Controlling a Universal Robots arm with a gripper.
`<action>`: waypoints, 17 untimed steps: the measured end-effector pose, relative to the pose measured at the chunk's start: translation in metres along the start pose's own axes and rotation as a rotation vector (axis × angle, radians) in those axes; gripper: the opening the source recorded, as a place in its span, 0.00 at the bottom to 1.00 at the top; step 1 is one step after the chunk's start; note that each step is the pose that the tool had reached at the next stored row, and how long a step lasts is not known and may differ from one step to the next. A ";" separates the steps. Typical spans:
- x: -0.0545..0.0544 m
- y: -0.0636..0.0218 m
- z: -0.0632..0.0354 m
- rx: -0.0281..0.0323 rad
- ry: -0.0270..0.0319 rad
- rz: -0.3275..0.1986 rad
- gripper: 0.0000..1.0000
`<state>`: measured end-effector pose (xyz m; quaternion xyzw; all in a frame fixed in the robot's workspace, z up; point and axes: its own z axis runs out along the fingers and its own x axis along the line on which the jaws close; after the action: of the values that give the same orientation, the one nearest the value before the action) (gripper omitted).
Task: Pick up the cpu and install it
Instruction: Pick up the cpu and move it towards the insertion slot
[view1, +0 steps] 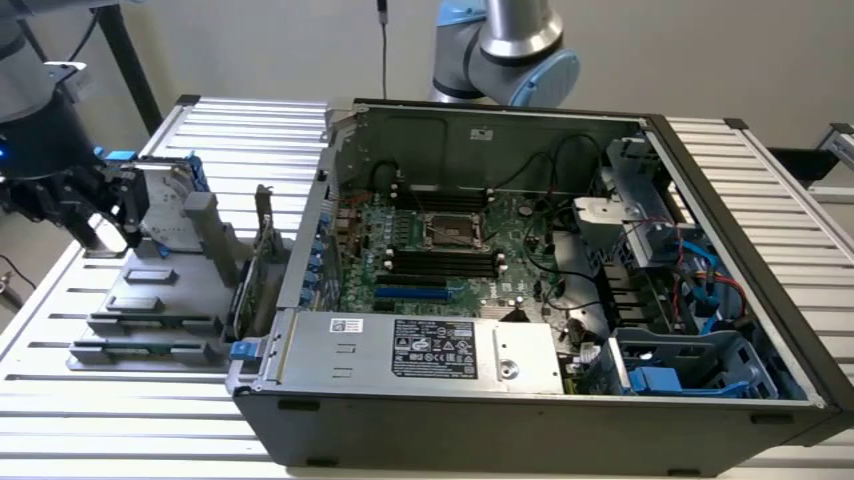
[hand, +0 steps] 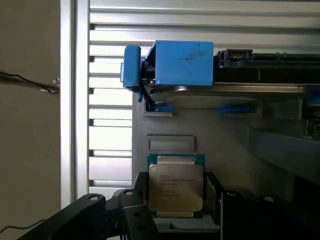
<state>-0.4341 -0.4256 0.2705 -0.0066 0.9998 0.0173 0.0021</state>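
Gripper holding the cpu above the tray
Jaws stand closed on the cpu. Keep pads square on opposite edges, hold gently, avoid tilting.

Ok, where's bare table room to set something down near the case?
Bare slats of the table run in front of the computer case and grey fixture, and along the case on the exterior view's right. The fixture is crowded: other parts, the gripper over it with the cpu.

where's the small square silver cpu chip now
The small square silver-topped cpu is held in the gripper above the grey parts tray at the exterior view's left, near the blue-bracketed hard drive.
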 end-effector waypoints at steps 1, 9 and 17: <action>-0.001 0.0002 -0.0045 0.0000 0.0000 0.000 0.55; -0.025 0.0011 -0.0408 -0.0022 0.0048 -0.004 0.55; -0.058 0.0020 -0.0771 -0.0068 0.0131 -0.010 0.55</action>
<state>-0.3763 -0.4256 0.3479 -0.0116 0.9997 0.0207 -0.0044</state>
